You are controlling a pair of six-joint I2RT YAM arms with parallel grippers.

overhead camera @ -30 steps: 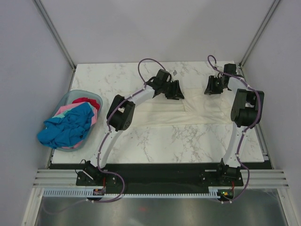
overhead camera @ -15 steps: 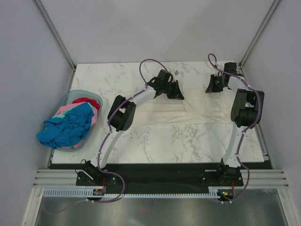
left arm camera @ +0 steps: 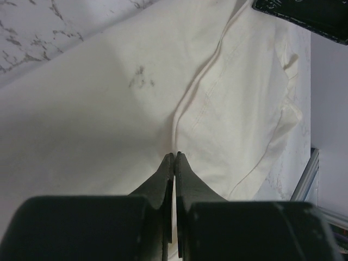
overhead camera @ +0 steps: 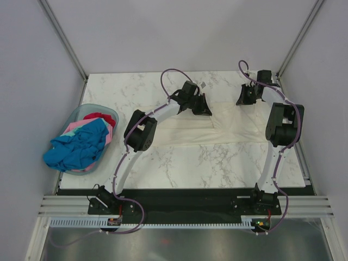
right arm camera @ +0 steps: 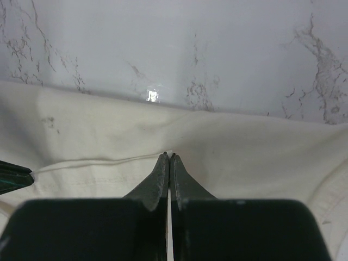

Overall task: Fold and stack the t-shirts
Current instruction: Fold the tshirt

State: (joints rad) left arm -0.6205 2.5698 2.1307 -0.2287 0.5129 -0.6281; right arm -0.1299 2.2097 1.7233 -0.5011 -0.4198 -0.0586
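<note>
Flat shirt (overhead camera: 234, 130) lies across the middle of the table (overhead camera: 179, 163). Left gripper (overhead camera: 204, 107) sits near its middle, right gripper (overhead camera: 243, 99) just to the right, near its far edge. Basket (overhead camera: 81, 109) at the table's left edge, heap of shirts (overhead camera: 79, 145) in it, spilling over the near rim.

Matt cloth on a glossy marble-look tabletop

The cream t-shirt (left arm camera: 109, 109) pinched in the left gripper (left arm camera: 174, 155) is soft matt cloth with stitched hems, faintly smudged ahead of the tips. Beyond the right gripper (right arm camera: 168, 155), the table (right arm camera: 217, 43) is smooth, grey-veined and shiny, catching a glint. The fingers (left arm camera: 160, 179) look like matt black plastic.
</note>
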